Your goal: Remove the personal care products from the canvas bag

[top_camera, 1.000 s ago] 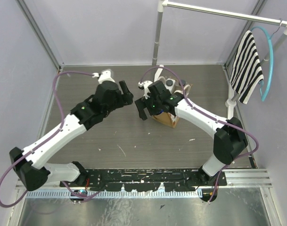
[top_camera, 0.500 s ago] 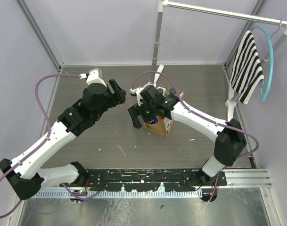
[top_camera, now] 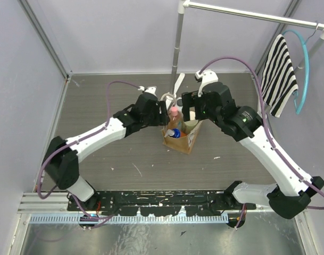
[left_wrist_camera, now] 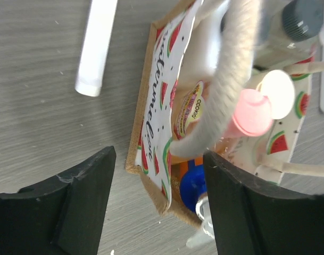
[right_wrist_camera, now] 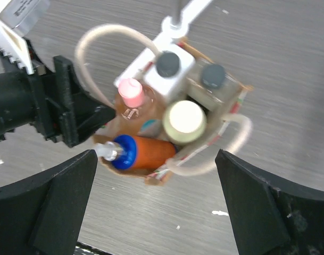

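Note:
The canvas bag [top_camera: 189, 139] [right_wrist_camera: 232, 109] [left_wrist_camera: 147, 111] stands mid-table, with a watermelon-print lining and cream rope handles [left_wrist_camera: 225, 85]. Inside it are the personal care products: a pink-capped peach bottle [right_wrist_camera: 131, 91] [top_camera: 174, 112], a white squarish bottle with a dark cap [right_wrist_camera: 167, 65], a clear grey-capped one [right_wrist_camera: 212, 76], a cream-capped one [right_wrist_camera: 184, 120], and an orange bottle with a blue cap [right_wrist_camera: 146, 151] [left_wrist_camera: 192, 186] lying across the front. My left gripper [top_camera: 163, 106] [left_wrist_camera: 159, 154] is open at the bag's left side, straddling its wall without touching. My right gripper [top_camera: 189, 112] [right_wrist_camera: 155, 156] hangs open above the bag, holding nothing.
A white rail post [top_camera: 176, 48] with a flat foot [top_camera: 177, 85] [left_wrist_camera: 96, 45] stands just behind the bag. A black-and-white striped cloth [top_camera: 279, 74] hangs on a blue hanger [top_camera: 304, 69] at the right. Enclosure walls border the table on three sides.
My left arm has swung right and reached the bag's left side, its jaws narrowing slightly. My right arm has lifted off and moved back to the right, uncovering the bag's top.

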You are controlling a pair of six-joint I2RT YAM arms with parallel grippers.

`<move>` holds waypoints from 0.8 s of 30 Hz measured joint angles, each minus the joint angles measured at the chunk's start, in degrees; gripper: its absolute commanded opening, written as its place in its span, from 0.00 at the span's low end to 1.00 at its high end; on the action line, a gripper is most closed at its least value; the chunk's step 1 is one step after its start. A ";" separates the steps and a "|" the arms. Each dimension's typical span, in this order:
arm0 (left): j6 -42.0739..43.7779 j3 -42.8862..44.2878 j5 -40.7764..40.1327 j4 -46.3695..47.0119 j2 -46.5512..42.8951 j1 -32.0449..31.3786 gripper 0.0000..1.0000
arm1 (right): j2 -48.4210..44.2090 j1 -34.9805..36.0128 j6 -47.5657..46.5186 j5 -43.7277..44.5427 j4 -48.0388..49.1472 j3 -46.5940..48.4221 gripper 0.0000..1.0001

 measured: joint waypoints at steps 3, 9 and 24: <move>1.05 3.23 3.41 -1.27 5.46 -0.02 0.62 | -1.38 -3.50 0.31 2.21 -2.97 -0.76 1.00; 1.92 10.54 9.18 -6.40 13.27 -0.20 0.02 | -4.66 -8.26 0.33 4.15 -4.98 -3.04 1.00; 1.86 0.35 1.14 -14.16 1.42 -0.57 0.06 | -0.46 -14.19 0.48 -0.07 -2.43 -11.93 1.00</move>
